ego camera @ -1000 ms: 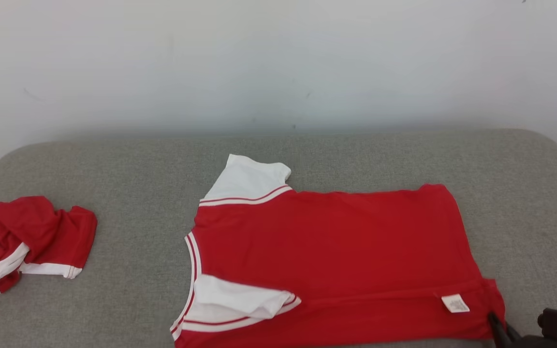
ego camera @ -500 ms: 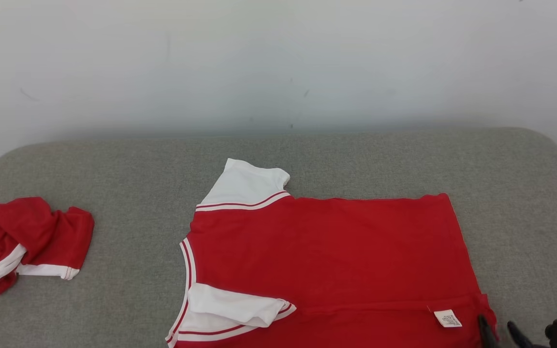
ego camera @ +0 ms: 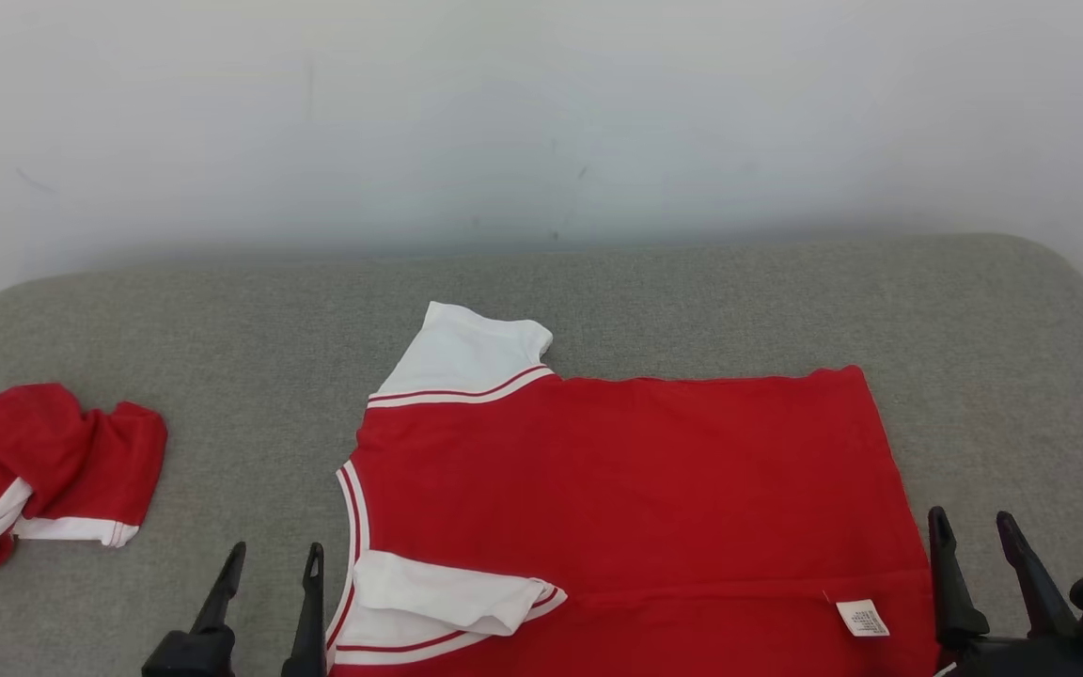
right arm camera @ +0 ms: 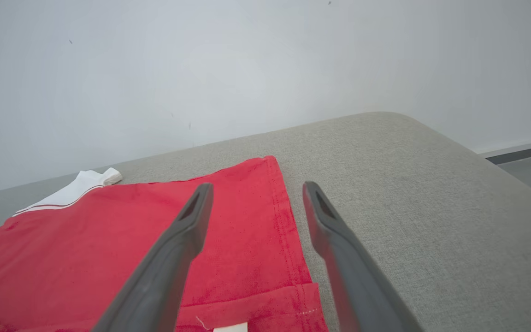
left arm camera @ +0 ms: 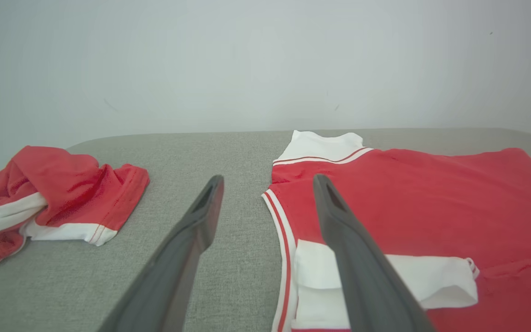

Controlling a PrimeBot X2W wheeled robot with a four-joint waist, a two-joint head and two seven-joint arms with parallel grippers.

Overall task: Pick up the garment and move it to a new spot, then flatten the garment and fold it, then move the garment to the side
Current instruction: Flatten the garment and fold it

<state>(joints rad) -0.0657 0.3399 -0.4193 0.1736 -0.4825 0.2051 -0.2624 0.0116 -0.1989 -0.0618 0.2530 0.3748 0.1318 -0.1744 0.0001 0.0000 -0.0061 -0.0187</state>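
Since half a second ago, the left gripper (ego camera: 277,550) has come into the lower left of the head view. The right gripper (ego camera: 971,517) has risen higher at the lower right. The whole scene has shifted slightly, which points to camera movement.

The garment (ego camera: 626,489), a red T-shirt with white sleeves, lies spread flat across the centre and lower centre of the head view, neckline (ego camera: 351,498) to the left and hem to the right. Its far sleeve (ego camera: 466,353) lies open toward the top of the frame. The near sleeve (ego camera: 447,592) is folded in over the red body. A white label (ego camera: 863,618) shows near the lower right corner of the shirt.

Left gripper: fingers spread apart, nothing between them, standing just left of the neckline trim. In the left wrist view its right finger crosses the near sleeve; contact cannot be confirmed.

Right gripper: fingers likewise spread and empty, just beside the hem. In the right wrist view one finger lies over the red cloth and the other over bare upholstery.

A second garment (ego camera: 43,470), red with white bands, lies crumpled at the left edge, well apart from the shirt. Both rest on a grey fabric cushion (ego camera: 692,291) with rounded corners. A pale wall (ego camera: 541,113) fills the upper frame.
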